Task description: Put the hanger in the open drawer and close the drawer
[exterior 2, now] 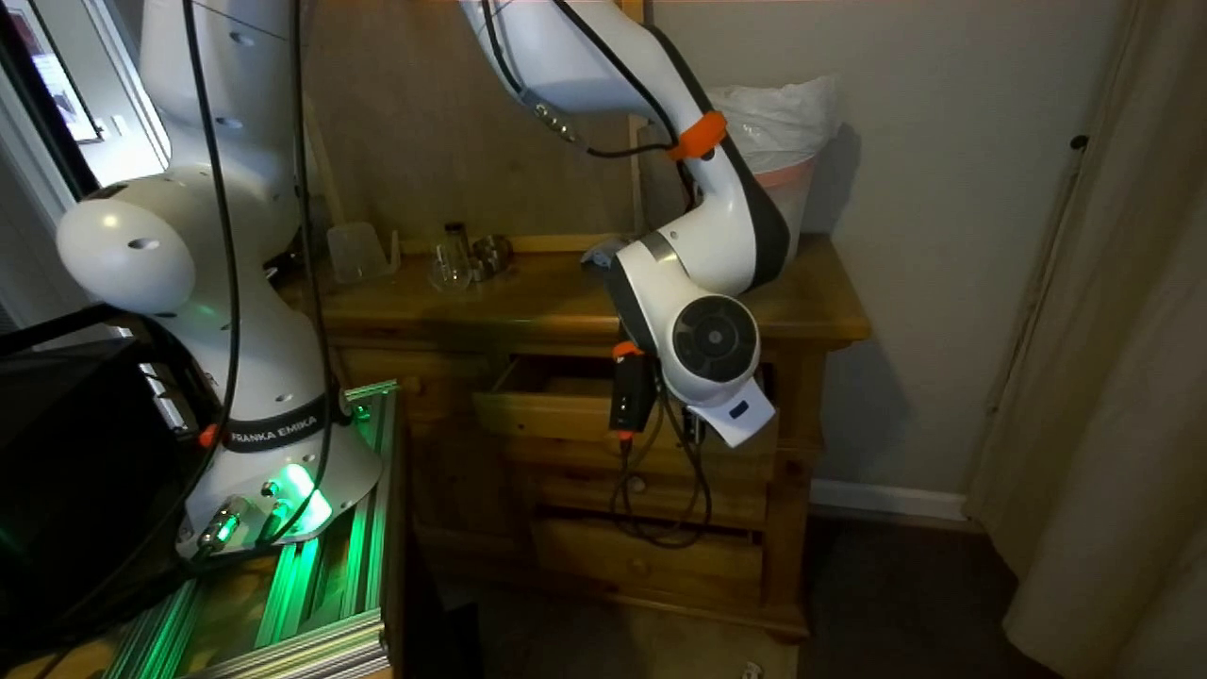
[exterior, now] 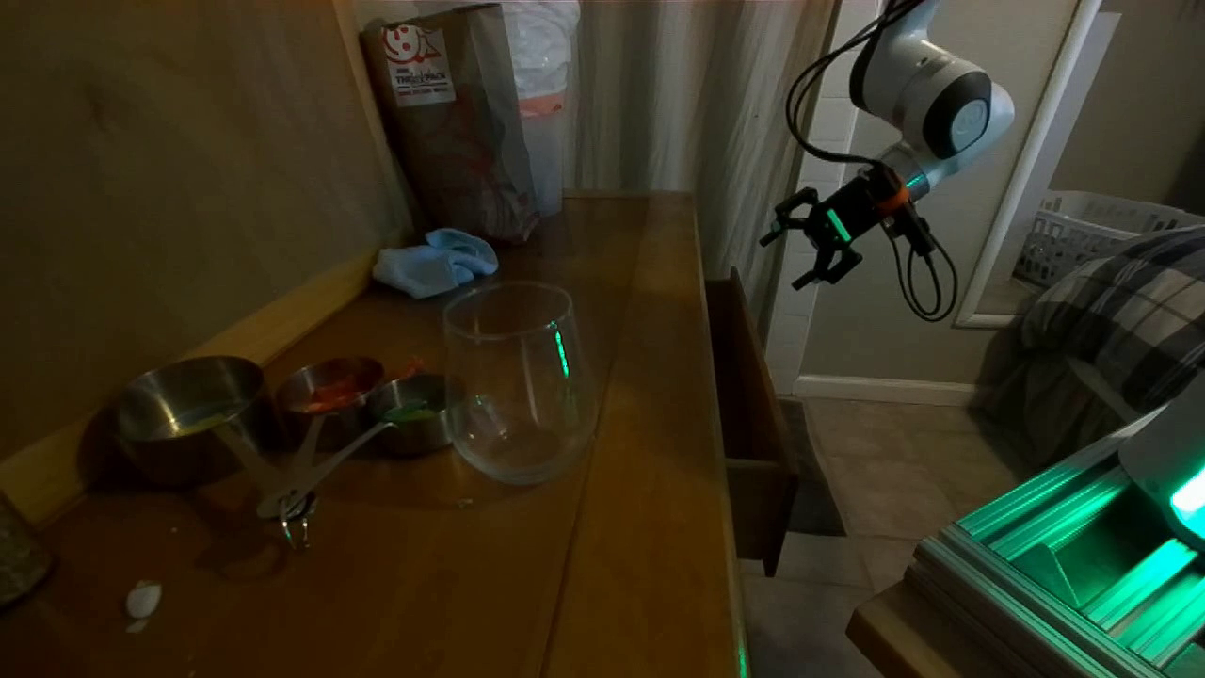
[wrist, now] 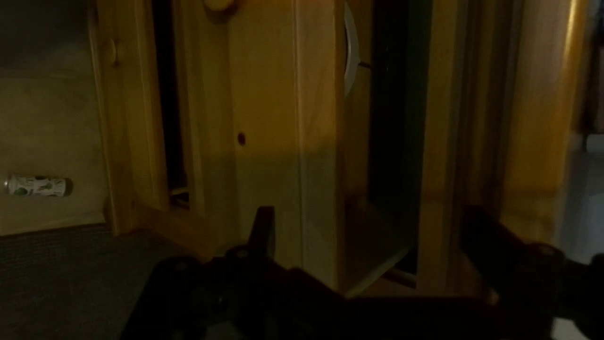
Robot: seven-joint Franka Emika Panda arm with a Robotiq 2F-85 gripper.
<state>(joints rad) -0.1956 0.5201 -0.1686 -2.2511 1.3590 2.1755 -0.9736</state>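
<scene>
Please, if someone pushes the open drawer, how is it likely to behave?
The wooden drawer will probably stay stiff, as its front looks like a solid board. It sits in the dresser, so it should slide inward rather than tip. Its front is wide, so an off-centre push might make it bind.

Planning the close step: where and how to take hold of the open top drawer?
I'd pinch the drawer's front panel at its top edge, bringing the open gripper down from above to straddle it: the panel is flat, roughly upright and stands out past the dresser top, so both its faces look reachable.
</scene>
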